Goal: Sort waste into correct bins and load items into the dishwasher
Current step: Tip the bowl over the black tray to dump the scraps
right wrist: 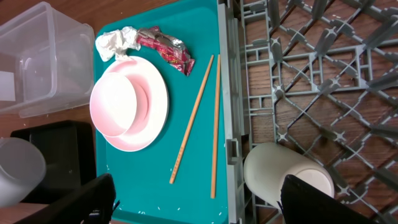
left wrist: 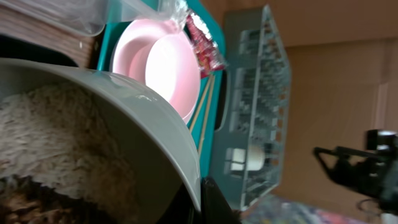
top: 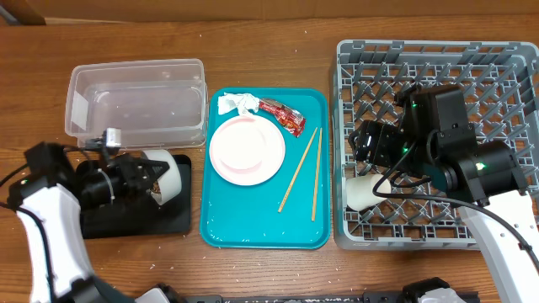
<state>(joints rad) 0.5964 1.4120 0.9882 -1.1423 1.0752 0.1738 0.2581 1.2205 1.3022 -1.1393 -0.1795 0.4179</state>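
The left gripper [top: 143,179], at the lower left of the overhead view, is clamped on the rim of the small pale bowl [top: 167,175], smooth and round, tipped on its side over the shallow matte black tray [top: 168,220]. Its wrist view shows white rice-like grains [left wrist: 56,137] with brown scraps heaped inside. Just above sits the clear, deep plastic tub [top: 139,101]. The right gripper [right wrist: 199,186] has its fingers spread wide, gripping nothing, over the grey lattice rack [right wrist: 323,74], where the white cup [right wrist: 280,177] lies on its side by one finger. On the glossy teal tray [right wrist: 140,171] in the middle rest the round pink plate [right wrist: 152,106], two thin wooden chopsticks [right wrist: 193,118], the crumpled white napkin [right wrist: 115,42] and the red foil wrapper [right wrist: 165,46]
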